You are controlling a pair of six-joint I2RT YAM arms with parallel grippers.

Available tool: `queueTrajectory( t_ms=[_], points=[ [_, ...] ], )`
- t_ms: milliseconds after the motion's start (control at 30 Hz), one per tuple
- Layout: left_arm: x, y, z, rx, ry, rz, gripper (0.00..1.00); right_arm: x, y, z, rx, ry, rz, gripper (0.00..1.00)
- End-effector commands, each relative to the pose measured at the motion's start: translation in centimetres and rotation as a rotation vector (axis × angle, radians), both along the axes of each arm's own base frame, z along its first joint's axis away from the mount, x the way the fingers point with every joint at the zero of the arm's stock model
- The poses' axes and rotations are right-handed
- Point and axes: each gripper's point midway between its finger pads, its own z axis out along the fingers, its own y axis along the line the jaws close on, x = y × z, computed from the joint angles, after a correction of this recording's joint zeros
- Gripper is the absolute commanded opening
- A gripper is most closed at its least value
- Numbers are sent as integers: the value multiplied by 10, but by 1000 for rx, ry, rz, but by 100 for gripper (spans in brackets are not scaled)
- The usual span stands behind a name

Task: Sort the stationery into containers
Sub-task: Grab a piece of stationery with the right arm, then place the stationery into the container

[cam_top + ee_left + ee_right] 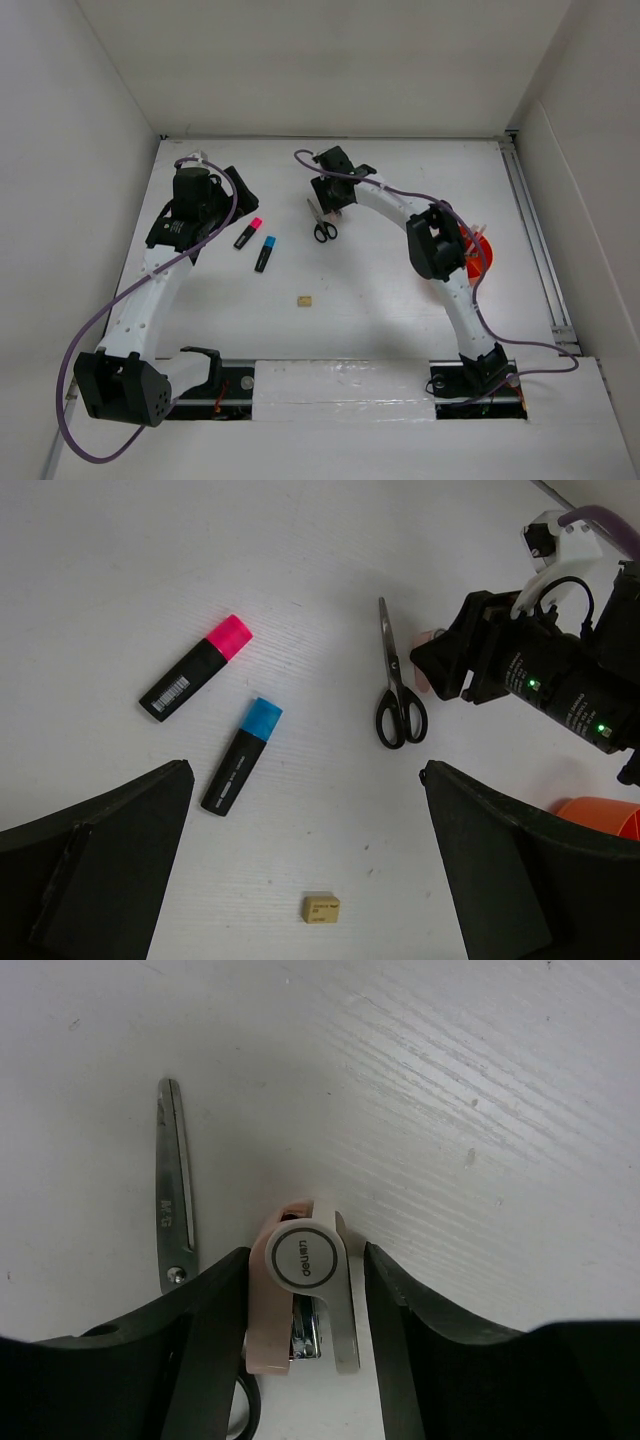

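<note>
Right gripper (305, 1255): jaws half open, straddling the pinkish-white piece (338, 1330) on the table (480, 1080), with a slim gap at one finger. Scissors (176, 1190) lie just beside it, and bare tabletop lies beyond. Left gripper (305, 800): spread wide, holding nothing.

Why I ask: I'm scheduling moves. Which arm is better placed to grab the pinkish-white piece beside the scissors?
Right. The right tool, open, straddles the pinkish-white plastic piece beside the black-handled metal scissors; the left tool hangs open farther off.
</note>
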Motion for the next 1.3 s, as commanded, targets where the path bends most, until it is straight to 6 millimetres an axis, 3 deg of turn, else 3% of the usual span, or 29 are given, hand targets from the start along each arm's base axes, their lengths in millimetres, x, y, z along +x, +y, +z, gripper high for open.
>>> queueTrajectory(
  t_ms=[0,367,433,500,600,633,667,700,767,800,833,867,900,933,967,1067,1100,1133,1167,1200,1233,1267],
  points=[
    [0,-1,11,-2,-55,-15,99,3,-1,-1,-7,11,12,54],
    [0,-1,11,-2,-55,-15,99,0,2,-6,-17,20,74,39],
    [0,-1,11,-2,-55,-15,99,1,4,-8,-14,21,91,16],
    [0,-1,11,-2,-55,-15,99,2,-1,-7,-16,24,82,8],
    [0,-1,11,-2,-55,-15,99,6,3,21,85,-22,84,1],
    [0,-1,11,-2,-55,-15,99,-2,1,18,94,-8,95,1],
    [0,-1,11,-2,-55,-15,99,0,-1,45,137,-48,88,0],
    [-1,-2,11,-7,-54,-23,99,0,3,59,175,-84,104,0],
    [-1,-2,11,-7,-54,-23,99,-10,-6,66,191,-89,105,0],
    [-1,-2,11,-7,-54,-23,99,-6,-9,108,256,-184,101,0],
    [-1,-2,11,-7,-54,-23,99,-8,-15,122,286,-210,94,0],
    [-1,-2,11,-7,-54,-23,99,-23,-21,111,287,-194,102,0],
    [-1,-2,11,-7,-54,-23,99,-26,-30,148,342,-267,97,0],
    [-1,-2,11,-7,-54,-23,99,-29,-29,164,401,-310,121,0],
    [-1,-4,11,-4,-55,-35,99,-36,-42,155,405,-299,114,0],
    [-1,-4,11,-4,-55,-35,99,-49,-61,198,470,-413,142,0],
    [-1,-4,11,-4,-55,-35,99,-58,-71,185,462,-400,130,0],
    [-1,-4,11,-4,-55,-35,99,-66,-78,204,483,-447,135,0],
    [-1,-5,11,-9,-54,-43,99,-71,-81,211,507,-468,156,0],
    [0,-5,13,-10,-63,-43,99,-77,-96,199,509,-455,144,0],
    [-1,-5,16,-12,-72,-43,99,-82,-103,203,523,-472,152,0],
    [-1,-5,16,-12,-72,-43,99,-91,-111,230,551,-551,168,0]
  ],
)
